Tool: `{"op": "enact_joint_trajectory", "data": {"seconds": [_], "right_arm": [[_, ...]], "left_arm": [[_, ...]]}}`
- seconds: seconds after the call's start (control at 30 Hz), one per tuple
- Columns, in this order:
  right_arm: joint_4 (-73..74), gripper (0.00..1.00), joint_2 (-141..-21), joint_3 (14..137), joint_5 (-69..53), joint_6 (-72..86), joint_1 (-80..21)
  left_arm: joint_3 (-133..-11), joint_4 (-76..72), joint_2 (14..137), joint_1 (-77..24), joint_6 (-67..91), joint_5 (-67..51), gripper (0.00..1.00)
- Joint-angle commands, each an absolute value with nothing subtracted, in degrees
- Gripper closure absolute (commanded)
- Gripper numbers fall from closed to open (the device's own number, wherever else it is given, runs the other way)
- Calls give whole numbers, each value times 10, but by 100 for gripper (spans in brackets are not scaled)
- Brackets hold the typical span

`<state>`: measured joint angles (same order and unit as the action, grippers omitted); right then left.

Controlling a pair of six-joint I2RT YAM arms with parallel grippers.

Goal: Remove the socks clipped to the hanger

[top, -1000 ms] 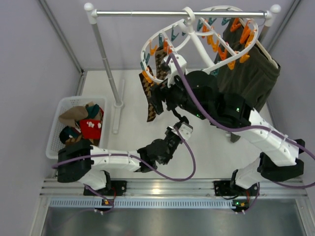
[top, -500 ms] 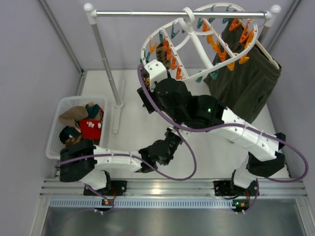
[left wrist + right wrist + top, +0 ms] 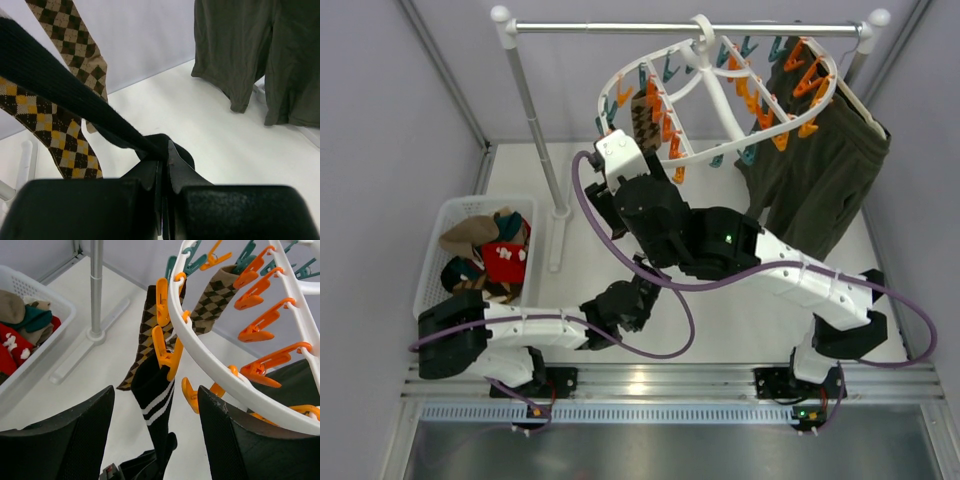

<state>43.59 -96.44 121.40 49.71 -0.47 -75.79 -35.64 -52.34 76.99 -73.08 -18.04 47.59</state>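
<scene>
The left fingers [image 3: 161,167] are pinched shut on the lower end of the black striped sock [image 3: 150,377], and the sock stretches from there up to an orange clip [image 3: 164,352] on the rim of the round white hanger [image 3: 215,367]. Up top, the right fingers [image 3: 75,440] are spread wide and hold nothing, one on either side of that sock just below the clip. So this one looks mid-removal to me: gripped low, not yet free. Two argyle socks [image 3: 212,300] hang clipped right beside it, and more socks lie in the white basket [image 3: 432,262] on the surface [image 3: 225,145], well off to the left. Next, I reckon, comes a squeeze on the orange clip from the right, while the left keeps hold of the sock. The right has to press the clip open, because otherwise the whole frame may swing with a tug instead of the clip letting go.
</scene>
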Motion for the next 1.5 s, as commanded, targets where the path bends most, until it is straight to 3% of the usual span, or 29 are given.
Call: {"op": "enact_joint_trajectory", "data": {"seconds": [0.0, 0.53, 1.17, 1.47], "right_arm": [[391, 35, -960, 1247, 549, -36, -789], [410, 47, -1022, 1325, 446, -34, -787], [399, 51, -1056, 1308, 608, -12, -743], [393, 48, -1051, 1281, 592, 15, -723]], "left_arm": [[-352, -555, 749, -729, -178, 471, 100], [-339, -555, 720, -730, -175, 441, 100], [-328, -555, 700, -730, -167, 433, 100], [-330, -555, 700, -730, -161, 426, 100]]}}
